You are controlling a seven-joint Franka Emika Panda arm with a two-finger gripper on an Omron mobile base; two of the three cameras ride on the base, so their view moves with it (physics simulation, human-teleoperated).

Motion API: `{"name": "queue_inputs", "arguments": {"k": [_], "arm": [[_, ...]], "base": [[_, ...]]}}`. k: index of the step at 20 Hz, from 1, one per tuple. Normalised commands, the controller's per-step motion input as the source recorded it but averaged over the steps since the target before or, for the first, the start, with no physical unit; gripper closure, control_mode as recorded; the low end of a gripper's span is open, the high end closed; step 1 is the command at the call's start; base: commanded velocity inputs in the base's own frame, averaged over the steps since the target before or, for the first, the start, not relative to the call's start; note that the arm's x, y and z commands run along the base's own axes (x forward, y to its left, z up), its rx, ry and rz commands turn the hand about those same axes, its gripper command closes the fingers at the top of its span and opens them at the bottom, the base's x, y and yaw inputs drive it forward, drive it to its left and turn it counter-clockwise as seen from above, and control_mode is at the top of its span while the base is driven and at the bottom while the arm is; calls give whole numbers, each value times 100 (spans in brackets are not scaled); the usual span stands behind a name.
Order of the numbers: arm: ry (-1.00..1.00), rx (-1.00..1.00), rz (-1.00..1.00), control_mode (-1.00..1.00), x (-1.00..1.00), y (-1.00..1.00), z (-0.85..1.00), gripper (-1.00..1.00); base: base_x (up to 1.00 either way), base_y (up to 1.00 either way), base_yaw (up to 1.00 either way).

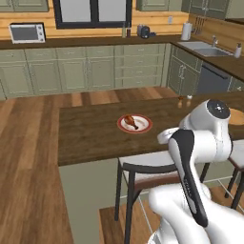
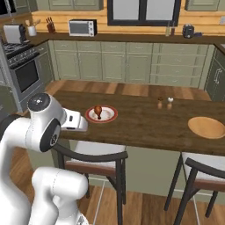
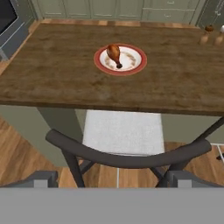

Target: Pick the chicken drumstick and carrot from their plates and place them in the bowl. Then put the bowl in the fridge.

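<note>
**Tool wide open and empty above the stool, short of the counter**

The glossy reddish-brown chicken drumstick (image 3: 114, 54) lies on the round white plate with a red rim (image 3: 136, 64), which sits on the dark wooden counter (image 3: 57, 74) about midway between its front and back edges. The shallow light-brown wooden bowl (image 2: 206, 127) rests well apart at the counter's far right end, with two small shakers (image 2: 164, 103) between plate and bowl, toward the back. The tool (image 3: 112, 178) hangs spread wide, gripping nothing, over the dark curved back of a white-seated stool (image 3: 123, 131) tucked under the counter, well short of the plate.
</note>
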Motion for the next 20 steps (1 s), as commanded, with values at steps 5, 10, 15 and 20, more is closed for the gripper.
{"name": "queue_inputs", "arguments": {"k": [5,10,15,20], "arm": [[0,0,0,100,0,0,0,-100],[1,1,4,-100,20,-4,0,-100],[13,0,14,-100,100,0,0,-100],[12,0,1,-100,100,12,-13,-100]], "base": [[85,-42,7],[66,-28,20],[0,0,0],[0,0,0]]}}
